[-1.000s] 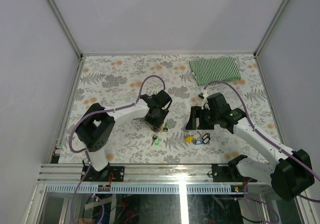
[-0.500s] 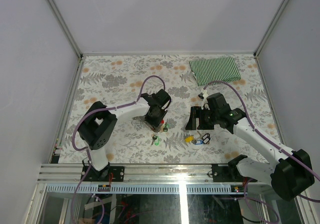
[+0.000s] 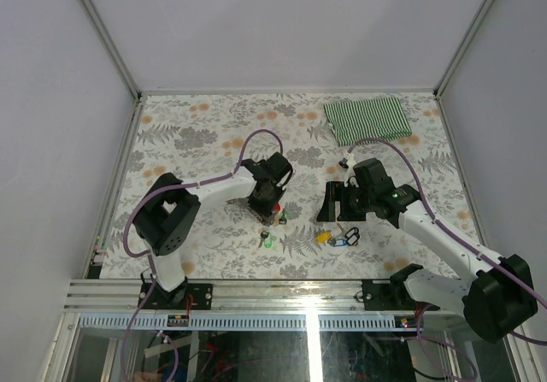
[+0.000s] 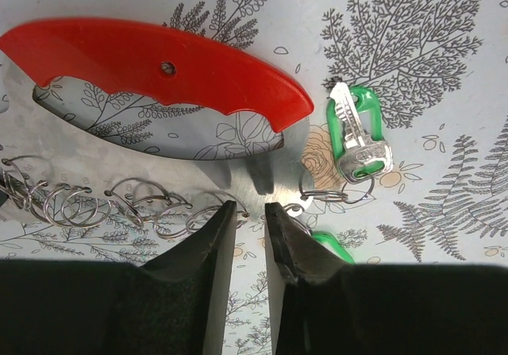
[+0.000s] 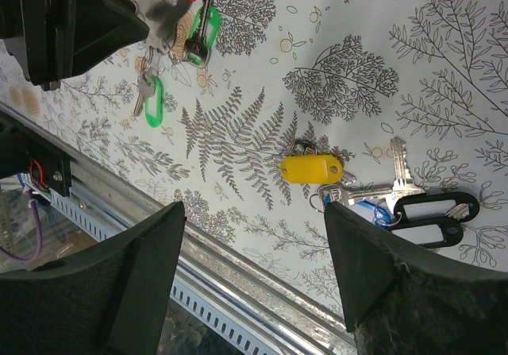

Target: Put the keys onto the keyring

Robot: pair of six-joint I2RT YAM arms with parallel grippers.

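Note:
The keyring is a metal plate with a red curved handle and silver rings along its edge. My left gripper [image 4: 250,212] points down at the rings near the plate's right end. Its jaws are closed to a narrow slit there. A green-headed key [image 4: 359,133] on a small ring lies right of the plate. A second green tag [image 4: 333,245] peeks out by the right finger. My right gripper [image 5: 254,212] is wide open and empty above a yellow-tagged key [image 5: 312,168] and a blue-tagged key [image 5: 373,210]. Both keys also show in the top view, yellow [image 3: 323,237] and blue [image 3: 340,242].
A black tag loop [image 5: 432,212] lies beside the blue key. A green striped cloth [image 3: 367,119] lies at the back right. The metal rail [image 5: 238,275] runs along the table's near edge, close to the keys. White walls enclose the table.
My left arm has shifted slightly over the keyring. The right arm and the keys have not moved.

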